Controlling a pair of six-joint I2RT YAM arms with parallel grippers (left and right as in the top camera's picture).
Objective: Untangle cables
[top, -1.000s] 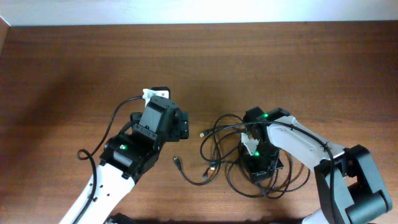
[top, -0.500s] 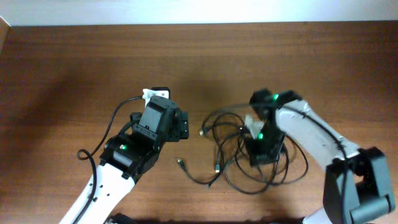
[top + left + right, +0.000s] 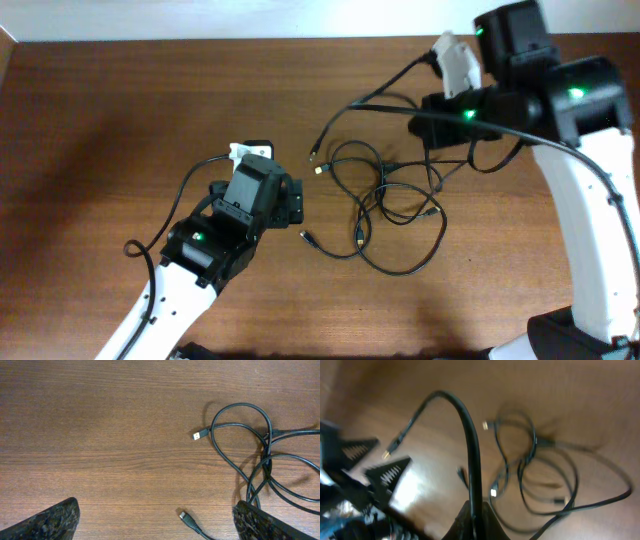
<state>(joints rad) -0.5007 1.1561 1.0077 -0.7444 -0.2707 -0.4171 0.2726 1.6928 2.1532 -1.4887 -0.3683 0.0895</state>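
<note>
On a brown, fine-grained wooden desk [image 3: 120, 110], the left gripper [image 3: 155, 525] hangs well above the near-left side with its jaws spread wide. Its two dark, rough-textured fingertips [image 3: 50, 519] sit at opposite corners of the left wrist view with a cable's plug end in view between them. Just beyond lie the cables [image 3: 385, 205], thin, black, smooth-skinned cords in loose overlapping loops near the desk's middle, crossing one another at several places, the loops resting on the wood. Small plug ends stick out on the tangle's left side: a gold-tipped plug [image 3: 320, 170] toward the far side and a dark plug [image 3: 305, 237] nearer the left arm [image 3: 200, 250], both lying free on the desk and apart from the left gripper. Farther back, at the far right, the right gripper [image 3: 476, 519] has its jaws pressed together on one cord [image 3: 469, 430], which arches out of the pinch in a stiff curve above the desk and drops to a metal-tipped end [image 3: 387, 454]; whether that end touches the wood cannot be told. The white-and-black right arm [image 3: 590, 170] reaches in over the desk's far-right corner.
</note>
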